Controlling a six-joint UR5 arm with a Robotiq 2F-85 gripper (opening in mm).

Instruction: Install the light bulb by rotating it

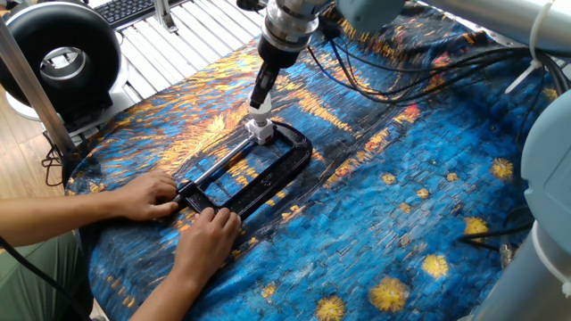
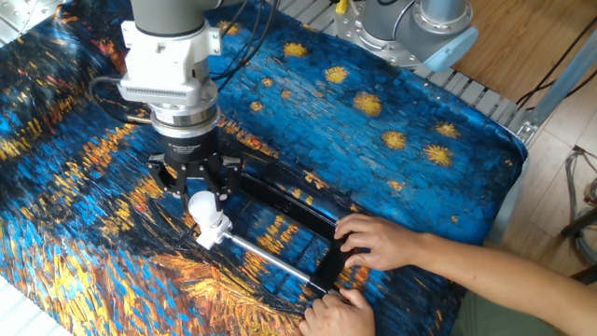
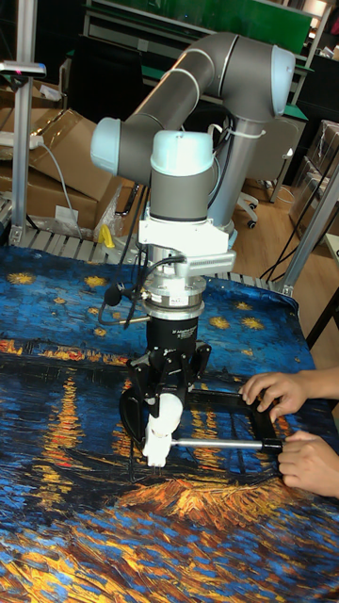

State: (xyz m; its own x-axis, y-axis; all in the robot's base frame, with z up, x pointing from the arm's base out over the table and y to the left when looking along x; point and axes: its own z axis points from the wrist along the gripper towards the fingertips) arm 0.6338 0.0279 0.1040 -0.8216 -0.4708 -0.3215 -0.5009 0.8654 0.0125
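Gripper (image 3: 162,407): fingers closed round light bulb (image 3: 169,412), pointing down
Bulb: upright, above white socket block (image 3: 155,450)
Hands (image 3: 276,392): gripping black clamp frame (image 3: 254,415), right side

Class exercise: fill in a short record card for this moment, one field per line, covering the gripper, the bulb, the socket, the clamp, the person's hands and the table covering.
gripper: closed around the light bulb, pointing down
light bulb: white, upright between the jaws, on top of the socket block
socket block: white, held in the black clamp
clamp: black frame lying flat on the cloth
hands: both on the clamp's screw end, away from the bulb
cloth: blue and orange starry print
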